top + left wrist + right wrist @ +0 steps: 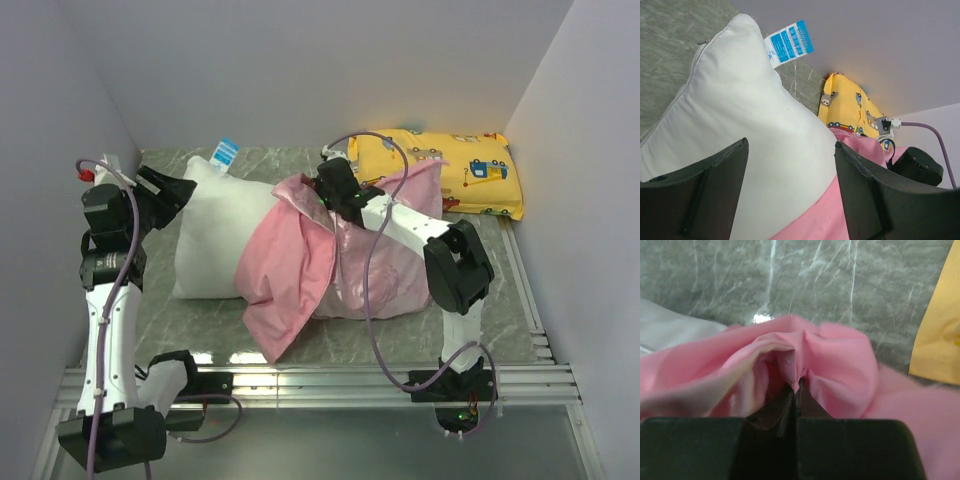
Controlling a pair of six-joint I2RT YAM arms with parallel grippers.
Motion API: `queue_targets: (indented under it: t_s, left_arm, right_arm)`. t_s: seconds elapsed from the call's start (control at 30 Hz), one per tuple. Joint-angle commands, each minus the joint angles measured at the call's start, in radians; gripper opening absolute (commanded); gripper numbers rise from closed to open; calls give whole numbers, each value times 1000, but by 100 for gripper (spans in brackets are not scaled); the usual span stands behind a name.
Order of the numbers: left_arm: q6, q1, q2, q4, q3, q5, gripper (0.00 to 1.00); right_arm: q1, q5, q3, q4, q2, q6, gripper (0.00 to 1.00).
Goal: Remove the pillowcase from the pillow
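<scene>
Pink thin-fabric pillowcase [290, 262] nipped at the bunched hem by right gripper [797, 387], looks floppy; left gripper [790, 145] splayed near plump white pillow [215, 240].

My left arm rises from its base and bends forward. My left gripper [165, 190] has its fingers [700, 190] spread wide apart. My right arm folds at the elbow and reaches leftward. My right gripper [798, 390] is pinched tight on the pillowcase [840, 365], with the fingertips meeting.
</scene>
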Motion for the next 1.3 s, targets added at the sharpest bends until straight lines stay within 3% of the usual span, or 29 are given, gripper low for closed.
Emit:
queue_targets:
  t_s: [0.0,0.1,0.2,0.3,0.33,0.5,0.6,0.67,0.7,0.73,0.8,0.83,0.93,1.1,1.27]
  left_arm:
    - [31,-58,-65,25,20,-131,75]
    - [34,-120,-103,20,-12,-249,79]
    - [25,-173,-77,-27,-27,-282,80]
    - [-68,-266,-106,8,-159,-384,84]
    - [-129,-283,-116,22,-199,-427,98]
    - [-237,-317,-82,143,-368,-405,99]
    - [-244,-319,10,195,-373,-377,99]
    - [-247,-317,56,246,-380,-353,99]
    - [-250,-319,97,261,-383,-348,94]
    - [-257,-317,116,278,-383,-348,69]
    - [-259,-317,151,296,-388,-346,31]
    - [-262,-319,156,301,-394,-346,1]
    - [-267,-319,151,315,-403,-354,0]
    - [-280,-319,87,298,-414,-392,1]
    - [-290,-317,23,278,-405,-408,0]
  right_arm:
    - [12,-89,11,-73,34,-3,0]
    - [14,-84,19,-68,37,-6,0]
    - [12,-75,20,-74,17,-20,0]
    - [14,-41,17,-68,-18,-33,0]
    - [14,-35,23,-82,-21,-40,1]
    - [14,-39,43,-108,-60,-48,5]
    - [14,-30,39,-116,-95,-52,13]
    - [14,-26,37,-123,-115,-56,24]
    - [14,-20,40,-134,-135,-56,28]
    - [17,-9,40,-140,-147,-60,36]
    - [17,9,39,-157,-199,-65,45]
    - [20,19,35,-160,-222,-71,52]
    - [20,63,31,-188,-320,-85,62]
    - [39,109,29,-269,-490,-83,67]
    - [219,236,-169,-277,-667,-36,67]
